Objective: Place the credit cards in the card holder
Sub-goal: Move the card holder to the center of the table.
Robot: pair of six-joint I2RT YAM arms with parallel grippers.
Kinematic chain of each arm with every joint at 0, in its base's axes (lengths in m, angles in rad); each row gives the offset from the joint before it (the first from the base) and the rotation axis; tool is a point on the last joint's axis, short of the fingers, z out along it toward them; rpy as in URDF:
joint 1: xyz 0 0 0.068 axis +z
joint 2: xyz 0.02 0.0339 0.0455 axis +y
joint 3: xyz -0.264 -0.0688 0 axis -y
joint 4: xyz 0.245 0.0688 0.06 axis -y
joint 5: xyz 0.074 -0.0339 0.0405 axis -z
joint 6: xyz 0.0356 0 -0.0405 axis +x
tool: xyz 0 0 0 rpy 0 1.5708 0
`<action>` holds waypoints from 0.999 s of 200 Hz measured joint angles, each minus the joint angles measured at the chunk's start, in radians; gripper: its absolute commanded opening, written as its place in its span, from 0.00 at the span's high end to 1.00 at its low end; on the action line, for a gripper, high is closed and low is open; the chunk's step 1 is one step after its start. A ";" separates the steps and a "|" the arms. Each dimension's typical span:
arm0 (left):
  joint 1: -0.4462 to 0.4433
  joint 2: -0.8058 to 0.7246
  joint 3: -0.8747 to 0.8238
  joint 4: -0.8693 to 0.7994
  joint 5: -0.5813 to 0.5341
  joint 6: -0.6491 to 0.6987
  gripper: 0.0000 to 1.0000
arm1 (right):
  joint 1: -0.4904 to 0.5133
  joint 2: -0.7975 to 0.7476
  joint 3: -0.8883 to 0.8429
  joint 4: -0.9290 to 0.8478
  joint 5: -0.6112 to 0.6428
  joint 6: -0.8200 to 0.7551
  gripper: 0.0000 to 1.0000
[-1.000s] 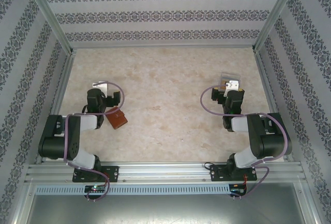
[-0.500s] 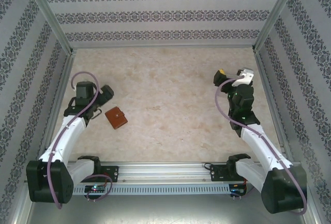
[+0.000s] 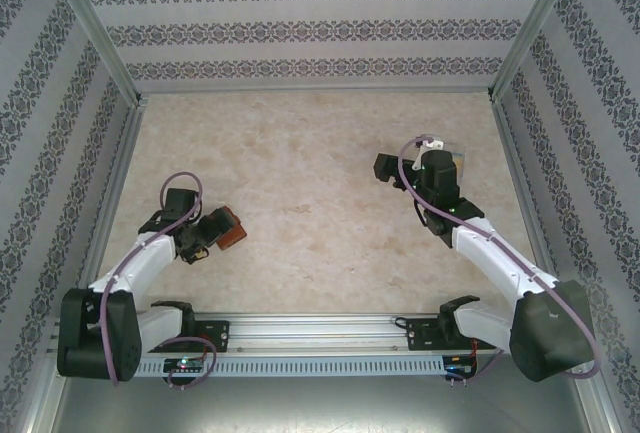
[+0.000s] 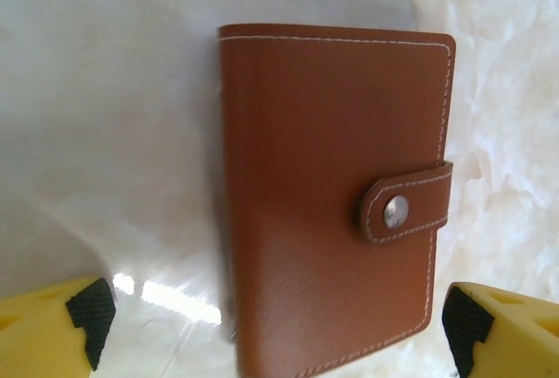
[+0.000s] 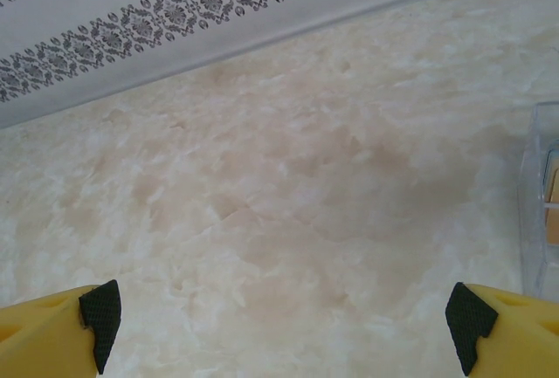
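Left end effector (image 4: 278, 326) spread wide, gripping nothing, fingers either side of closed, snapped brown leather card holder (image 4: 332, 195) flat on marbled table (image 5: 262, 186). Right end effector (image 5: 284, 321) likewise wide, empty, near clear case (image 5: 543, 212).

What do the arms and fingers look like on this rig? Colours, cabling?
The left arm and the right arm both have white links, black joints and black bases. A lilac cable loops out at each wrist. The fingers are yellow with black pads at the tips.
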 measured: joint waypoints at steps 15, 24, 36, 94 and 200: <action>-0.033 0.058 0.023 0.008 -0.028 0.002 0.23 | 0.000 -0.021 0.000 -0.012 -0.005 0.005 0.02; -0.056 0.086 0.045 0.008 -0.042 0.005 0.28 | 0.000 -0.039 0.000 -0.019 -0.005 0.005 0.02; -0.099 0.132 0.071 0.033 -0.043 0.007 0.41 | 0.000 -0.063 0.000 -0.030 -0.005 0.005 0.02; -0.338 0.282 0.192 0.121 -0.115 0.068 0.68 | 0.000 -0.167 -0.008 -0.075 0.011 0.005 0.02; -0.478 0.465 0.417 0.145 -0.080 0.200 0.43 | 0.050 0.248 0.204 -0.310 -0.151 -0.034 0.10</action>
